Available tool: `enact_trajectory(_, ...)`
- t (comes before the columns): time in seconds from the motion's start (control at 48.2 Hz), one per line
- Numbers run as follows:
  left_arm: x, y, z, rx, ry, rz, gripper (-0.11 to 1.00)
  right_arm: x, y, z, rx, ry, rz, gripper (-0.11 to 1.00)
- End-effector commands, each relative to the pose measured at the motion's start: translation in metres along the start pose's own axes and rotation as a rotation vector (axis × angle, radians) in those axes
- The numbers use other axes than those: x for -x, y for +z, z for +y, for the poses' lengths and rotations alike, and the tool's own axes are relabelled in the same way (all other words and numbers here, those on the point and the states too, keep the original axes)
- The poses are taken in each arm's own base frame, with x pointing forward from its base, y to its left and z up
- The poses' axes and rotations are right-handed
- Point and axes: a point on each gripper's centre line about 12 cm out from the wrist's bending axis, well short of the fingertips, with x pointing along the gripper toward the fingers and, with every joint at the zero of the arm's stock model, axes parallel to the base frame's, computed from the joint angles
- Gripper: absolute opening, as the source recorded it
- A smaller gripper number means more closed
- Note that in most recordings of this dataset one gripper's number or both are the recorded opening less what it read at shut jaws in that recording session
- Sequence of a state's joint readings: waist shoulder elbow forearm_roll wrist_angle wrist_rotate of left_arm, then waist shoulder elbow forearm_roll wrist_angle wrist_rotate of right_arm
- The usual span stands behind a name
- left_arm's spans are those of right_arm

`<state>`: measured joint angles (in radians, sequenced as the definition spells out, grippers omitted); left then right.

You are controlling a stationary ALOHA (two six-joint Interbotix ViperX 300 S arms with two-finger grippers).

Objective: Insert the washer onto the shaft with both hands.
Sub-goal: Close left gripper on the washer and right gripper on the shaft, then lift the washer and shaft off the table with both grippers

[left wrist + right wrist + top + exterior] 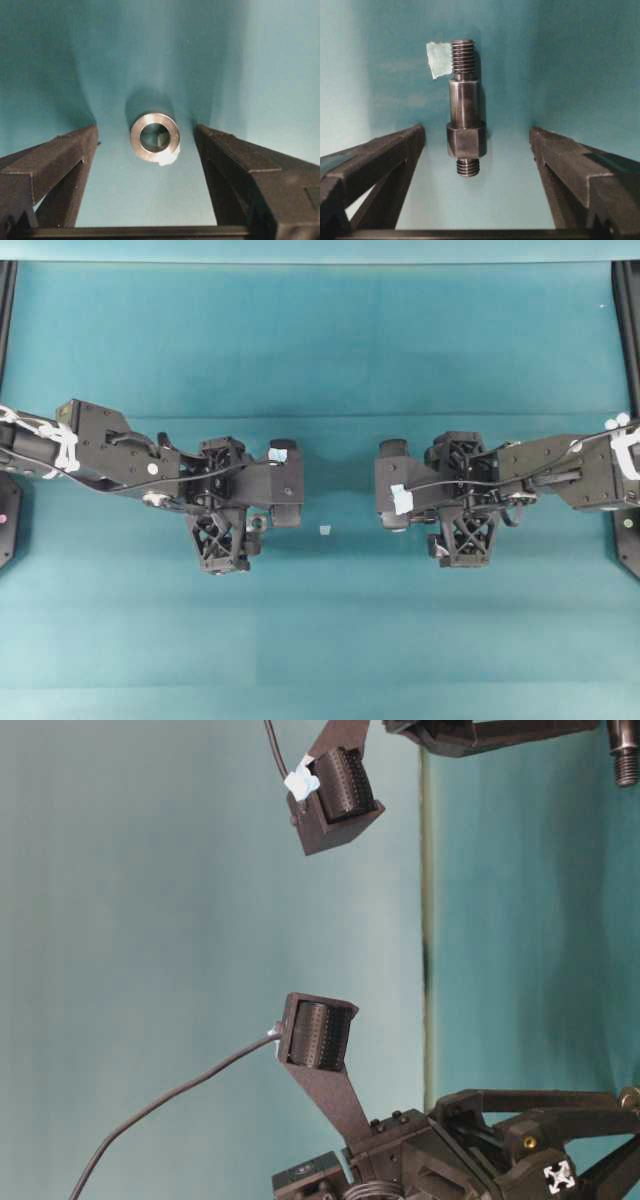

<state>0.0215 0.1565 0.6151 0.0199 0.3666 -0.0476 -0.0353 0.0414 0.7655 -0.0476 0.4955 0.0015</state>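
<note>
In the left wrist view the washer point(155, 136), a silvery metal ring with a white tape scrap point(168, 158) at its edge, lies flat on the teal table. My left gripper point(145, 132) is open, with its black fingers point(65, 155) on either side of the ring and apart from it. In the right wrist view the shaft point(464, 120), a dark stepped rod threaded at both ends, lies on the table. My right gripper point(476, 132) is open around its near end without touching it. Overhead, both grippers point(222, 498) point(462, 495) point down and only partly hide these parts.
A pale tape scrap point(439, 59) lies by the shaft's far threaded end. Another small pale scrap point(325, 530) lies on the table between the two arms. The shaft's threaded end point(625, 760) shows at the top right of the table-level view. Black frame rails point(630, 330) stand at the table's sides.
</note>
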Motion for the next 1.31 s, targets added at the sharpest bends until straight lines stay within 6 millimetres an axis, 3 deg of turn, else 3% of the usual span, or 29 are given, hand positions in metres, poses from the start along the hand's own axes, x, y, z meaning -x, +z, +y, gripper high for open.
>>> enact_trajectory(0.0, -0.0003, 0.0005, 0.0000, 0.002, 0.000, -0.002, 0.84, 0.0001, 0.0033, -0.0036, 0.000, -0.004, -0.012, 0.93)
enact_trajectory(0.477, -0.0003, 0.0005, 0.0000, 0.003, 0.000, -0.002, 0.84, -0.0030, 0.0022, -0.0039, -0.003, -0.004, -0.003, 0.92)
enact_trajectory(0.58, -0.0008, 0.0002, 0.0000, 0.005, 0.001, 0.000, 0.83, -0.0032, 0.0017, -0.0034, -0.001, -0.003, -0.001, 0.88)
enact_trajectory(0.788, 0.0000, -0.0014, -0.0005, 0.000, 0.000, 0.002, 0.71, -0.0053, 0.0011, -0.0062, -0.008, -0.005, 0.005, 0.63)
enact_trajectory(1.016, 0.0031, -0.0007, -0.0016, -0.013, -0.002, -0.006, 0.36, -0.0080, 0.0000, -0.0061, -0.010, -0.005, 0.014, 0.28)
enact_trajectory(1.181, 0.0035, -0.0012, -0.0067, -0.030, -0.007, -0.006, 0.35, -0.0084, -0.0004, -0.0066, -0.011, -0.005, 0.018, 0.11)
enact_trajectory(1.285, 0.0037, -0.0007, -0.0084, -0.035, -0.009, -0.008, 0.35, -0.0089, -0.0005, -0.0085, -0.017, -0.007, 0.018, 0.10)
